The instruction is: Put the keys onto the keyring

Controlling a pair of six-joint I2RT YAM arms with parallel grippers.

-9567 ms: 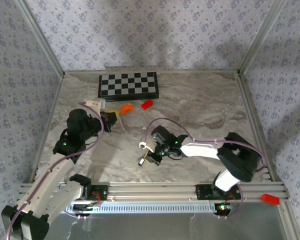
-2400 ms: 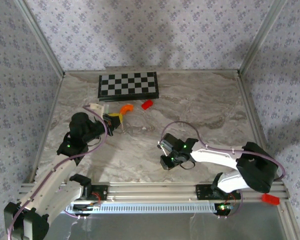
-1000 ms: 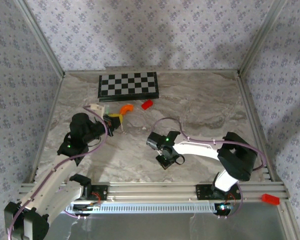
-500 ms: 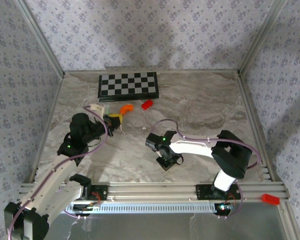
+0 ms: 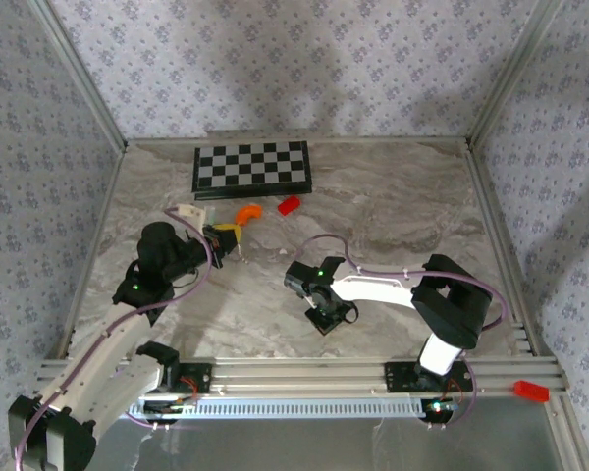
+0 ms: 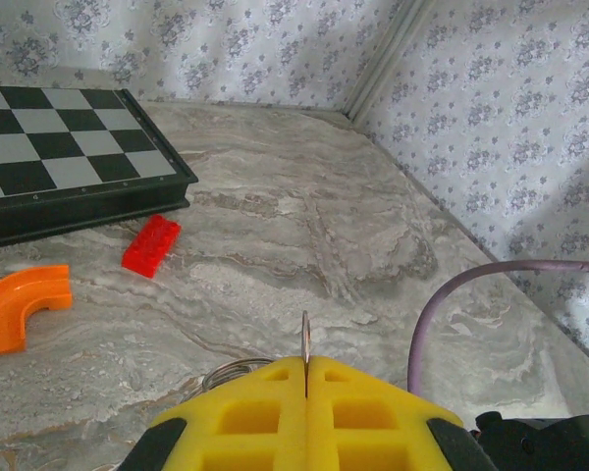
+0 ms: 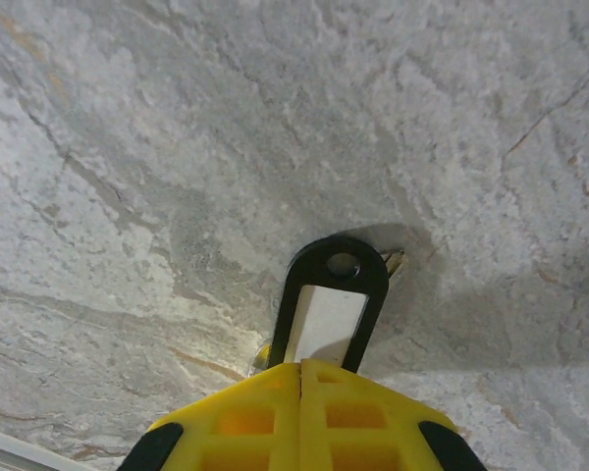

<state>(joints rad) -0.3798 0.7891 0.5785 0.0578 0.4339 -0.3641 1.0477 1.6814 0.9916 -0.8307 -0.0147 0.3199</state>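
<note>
Near edge: aluminium rail carries both arm bases. A small red part sits on the rail at the near right corner, well apart from everything else.

Right pincer is low over the surface, near-centre and slightly right of the middle. In the wrist view the right pincer is clenched, yellow pads meeting, grasping the keys by their near end. The keys are a dark oblong frame with a pale centre and a round hole at the far end. They point down at the marble, with a shadow right beside them. Can't tell whether they touch the surface. A small pale metal bit pokes out beside the hole end, too small to identify.

Left pincer is further back and to the left, well apart from the right one. In the wrist view the left pincer is clenched on the keyring. A thin metal edge stands upright out of the seam between its yellow pads, and a fine wire loop shows low, just left of the seam. Purple cable arcs at right.

Beyond the left pincer: orange curved piece, near it but not touching. Red block lies just right of the orange piece, apart from it. Checkerboard lies flat behind both, by the back wall. The red block is close to its near right corner, not touching.

Patterned walls close off the back and sides.
</note>
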